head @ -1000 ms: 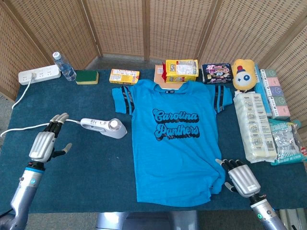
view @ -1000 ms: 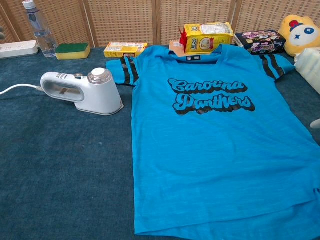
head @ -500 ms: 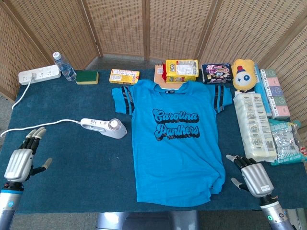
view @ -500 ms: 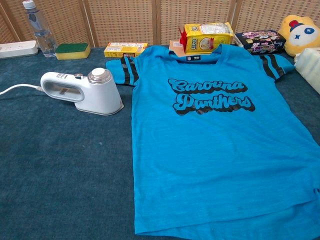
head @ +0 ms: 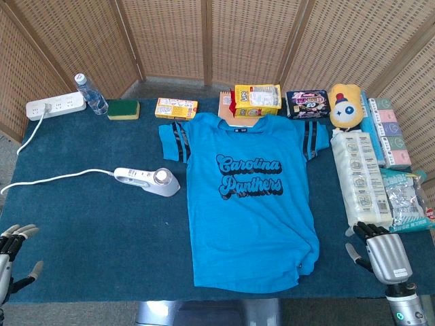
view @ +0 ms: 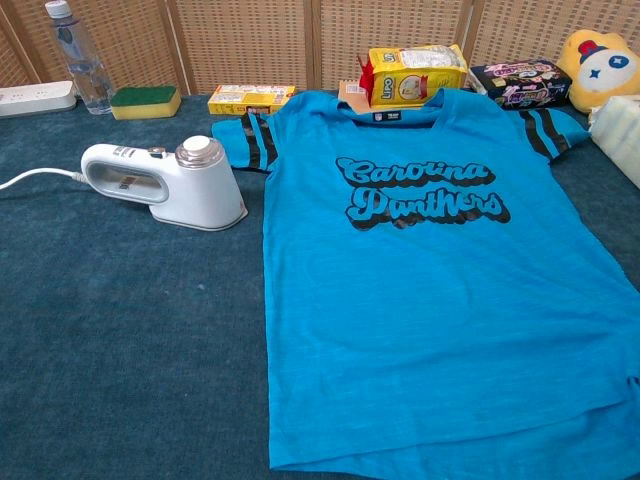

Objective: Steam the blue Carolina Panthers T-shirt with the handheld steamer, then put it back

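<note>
The blue Carolina Panthers T-shirt (head: 248, 197) (view: 430, 270) lies flat on the dark blue table, collar toward the back. The white handheld steamer (head: 148, 180) (view: 165, 184) rests on the table just left of the shirt's sleeve, its white cord (head: 54, 178) trailing left. My left hand (head: 12, 261) is at the table's front left corner, fingers spread, holding nothing. My right hand (head: 382, 252) is at the front right corner, right of the shirt's hem, fingers apart and empty. Neither hand shows in the chest view.
Along the back edge stand a power strip (head: 56, 106), a water bottle (head: 91, 94), a sponge (head: 123, 109), a yellow box (head: 176, 108), a yellow bag (head: 257, 98), a dark packet (head: 308, 101) and a yellow plush (head: 346, 105). Wrapped packs (head: 363, 176) line the right side.
Both hands have drawn back toward the front corners of the table, the left away from the steamer, the right away from the shirt's hem. Steamer and shirt have not moved.
</note>
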`<state>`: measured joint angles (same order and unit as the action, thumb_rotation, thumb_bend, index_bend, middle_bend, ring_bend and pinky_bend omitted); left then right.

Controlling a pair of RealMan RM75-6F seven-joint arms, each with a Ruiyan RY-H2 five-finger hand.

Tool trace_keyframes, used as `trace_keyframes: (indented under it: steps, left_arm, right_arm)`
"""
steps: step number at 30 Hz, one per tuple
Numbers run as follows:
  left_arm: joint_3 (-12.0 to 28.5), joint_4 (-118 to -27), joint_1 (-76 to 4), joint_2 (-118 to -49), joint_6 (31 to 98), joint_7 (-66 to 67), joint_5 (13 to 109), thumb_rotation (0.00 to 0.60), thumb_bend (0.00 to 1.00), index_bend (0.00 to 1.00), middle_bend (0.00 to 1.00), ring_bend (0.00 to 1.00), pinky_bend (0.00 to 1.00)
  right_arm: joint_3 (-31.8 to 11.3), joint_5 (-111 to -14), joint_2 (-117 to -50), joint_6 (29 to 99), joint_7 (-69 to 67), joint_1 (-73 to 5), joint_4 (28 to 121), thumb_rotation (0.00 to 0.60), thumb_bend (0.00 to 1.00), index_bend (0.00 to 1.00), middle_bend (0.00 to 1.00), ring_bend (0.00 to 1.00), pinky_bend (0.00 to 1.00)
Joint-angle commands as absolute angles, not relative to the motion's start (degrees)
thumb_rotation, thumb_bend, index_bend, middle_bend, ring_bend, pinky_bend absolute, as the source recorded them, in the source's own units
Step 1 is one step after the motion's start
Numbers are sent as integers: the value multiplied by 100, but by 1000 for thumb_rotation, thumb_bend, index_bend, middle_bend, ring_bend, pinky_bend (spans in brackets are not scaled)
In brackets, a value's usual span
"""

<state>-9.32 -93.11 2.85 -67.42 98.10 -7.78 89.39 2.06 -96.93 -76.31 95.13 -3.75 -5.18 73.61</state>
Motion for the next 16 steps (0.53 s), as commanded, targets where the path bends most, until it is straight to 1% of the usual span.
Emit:
trace_keyframes:
  steps: [1, 9, 16]
  left_arm:
    - [-1015, -9325, 437, -6687, 9901, -713, 9048, 568, 312, 227, 236, 136, 234]
    - [-946, -9413, 597, -6693, 10030, -614, 9245, 563, 313, 227, 236, 136, 234]
    - [-841, -9499, 630, -6701, 9891, -505, 9203, 564, 313, 227, 236, 136, 234]
  right_arm:
    - [207, -9679, -7581, 9538, -334, -470, 7434, 600, 367, 490, 492, 544, 625]
    - [197, -9702, -7506, 9616, -294, -374, 7532, 600, 363, 490, 492, 513, 537]
    - [143, -9587, -7511, 9477, -349, -366, 7459, 600, 364, 490, 492, 510, 530]
